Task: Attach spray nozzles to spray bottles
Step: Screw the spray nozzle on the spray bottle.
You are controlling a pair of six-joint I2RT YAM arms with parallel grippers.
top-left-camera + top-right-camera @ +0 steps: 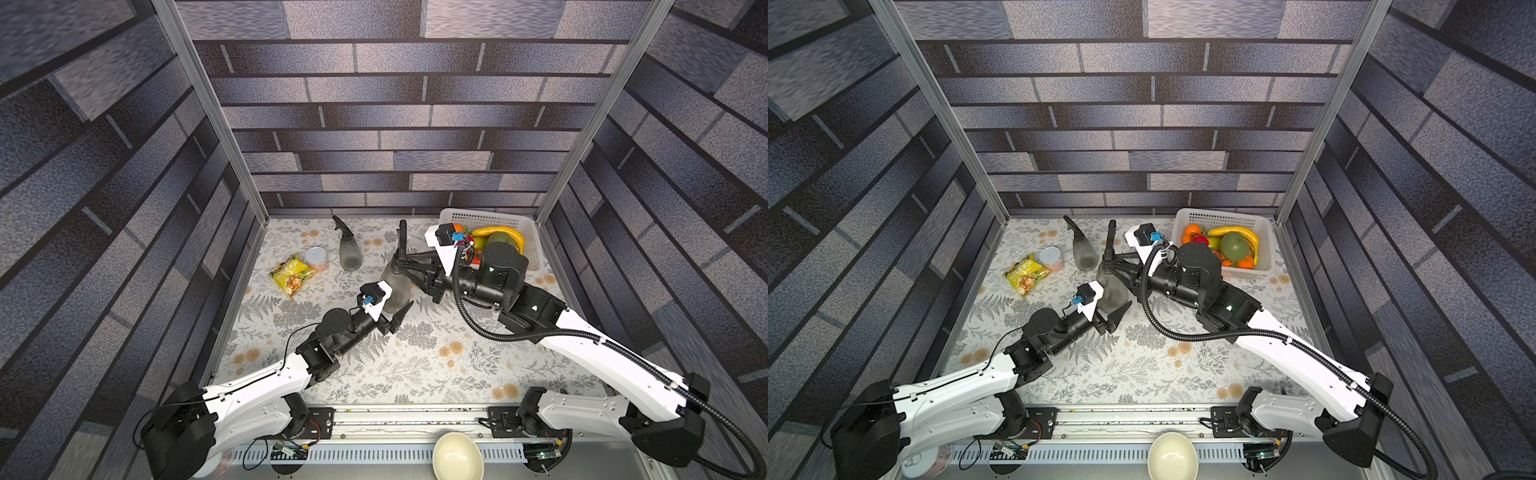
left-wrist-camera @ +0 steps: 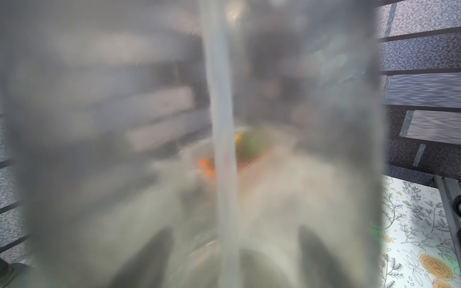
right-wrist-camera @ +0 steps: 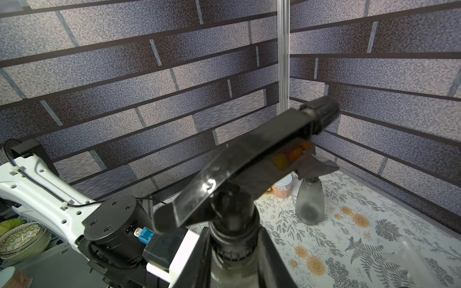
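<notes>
The left end effector [image 1: 395, 302] clasps the bottle [image 1: 397, 280] low; the right end effector [image 1: 402, 261], reaching across, pinches its nozzle [image 1: 402, 239].

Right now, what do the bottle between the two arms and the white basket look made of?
The bottle: likely plastic, smoky and translucent; the left wrist view shows the scene blurred through it. The basket: probably moulded plastic, matte white, perforated walls.

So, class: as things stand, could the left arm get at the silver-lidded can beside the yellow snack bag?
Probably yes, once freed: the left gripper is shut on a spray bottle and would have to let go first. Another spray bottle stands close to the path between it and the can.
</notes>
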